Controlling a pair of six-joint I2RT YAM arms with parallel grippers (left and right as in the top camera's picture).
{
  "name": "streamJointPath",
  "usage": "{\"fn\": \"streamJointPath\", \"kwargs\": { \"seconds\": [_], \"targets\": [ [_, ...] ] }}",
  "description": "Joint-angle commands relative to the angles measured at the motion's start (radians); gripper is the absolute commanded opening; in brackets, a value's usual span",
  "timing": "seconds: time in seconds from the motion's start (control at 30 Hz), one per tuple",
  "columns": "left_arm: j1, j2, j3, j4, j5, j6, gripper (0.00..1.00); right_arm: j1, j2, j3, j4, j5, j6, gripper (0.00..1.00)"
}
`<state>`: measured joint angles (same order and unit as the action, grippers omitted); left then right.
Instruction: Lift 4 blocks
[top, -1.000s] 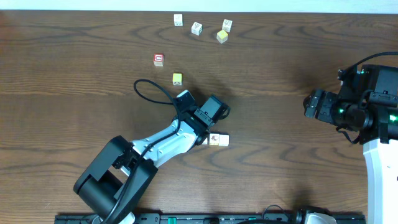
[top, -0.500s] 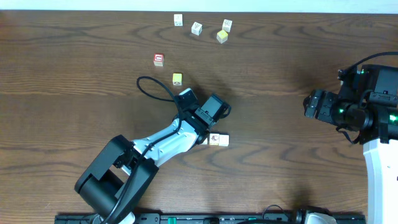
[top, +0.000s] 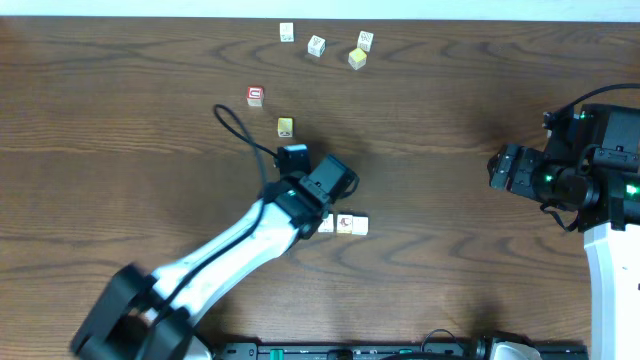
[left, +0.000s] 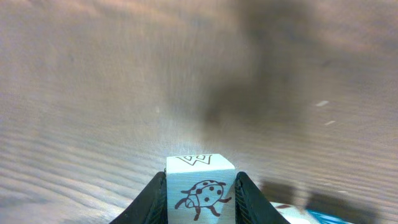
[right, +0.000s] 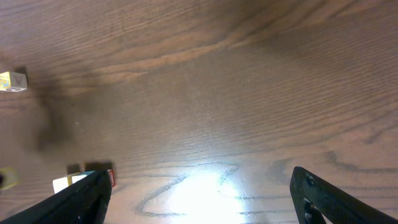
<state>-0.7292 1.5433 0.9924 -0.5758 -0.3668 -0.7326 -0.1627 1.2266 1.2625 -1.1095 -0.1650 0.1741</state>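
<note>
- the ladybug block (left: 199, 194), a cream cube with a "w" on its upper face, is pinched between the jaws of the left gripper (left: 200, 182). the blurred desk (left: 93, 93) behind it suggests it hangs clear of the surface, though no gap under it shows.
- the jaws seem to hold only its side faces near their tips, so a jolt or a quick swing could let the cube twist, slip out and fall.
- seen from above, the left gripper (top: 325, 190) hovers just beside a short row of cubes (top: 344, 224). a dropped block or a low pass could scatter them.
- three white blocks (top: 316, 45) lie near the far edge, and a yellow cube (top: 357, 58) sits just beside one. a loose approach there could catch the wrong cube.
- a red cube (top: 255, 96) and a second yellow cube (top: 285, 126) lie nearer the arm. its cable loop (top: 232, 128) hangs close to them and might drag one.
- the right gripper (right: 199, 199) has its jaws spread wide with nothing between them, well apart from all the cubes, so it poses little risk.
- from overhead the gripper body covers the held block. the row's near end tucks under the arm, so its count and marks are unclear. the cubes at the left edge of the right wrist view are too blurred to identify.
</note>
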Motion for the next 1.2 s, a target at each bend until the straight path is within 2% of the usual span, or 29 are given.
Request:
{"fn": "streamJointPath", "kwargs": {
  "seconds": [0.0, 0.23, 0.4, 0.73, 1.17],
  "targets": [
    [-0.010, -0.036, -0.035, -0.007, -0.013, 0.048, 0.22, -0.006, -0.002, -0.004, -0.001, -0.009, -0.012, 0.89],
    [-0.095, -0.006, -0.130, 0.051, 0.000, -0.087, 0.22, -0.006, -0.002, -0.004, -0.002, -0.009, -0.012, 0.89],
    [-0.134, -0.006, -0.168, 0.096, -0.001, -0.120, 0.22, -0.006, -0.002, -0.004, -0.002, -0.009, -0.012, 0.89],
    [-0.134, -0.005, -0.172, 0.145, 0.017, -0.119, 0.22, -0.006, -0.002, -0.004, -0.008, -0.009, -0.012, 0.89],
    [-0.119, -0.005, -0.172, 0.124, 0.053, -0.087, 0.19, -0.006, -0.002, -0.004, -0.009, -0.009, -0.015, 0.89]
  ]
}}
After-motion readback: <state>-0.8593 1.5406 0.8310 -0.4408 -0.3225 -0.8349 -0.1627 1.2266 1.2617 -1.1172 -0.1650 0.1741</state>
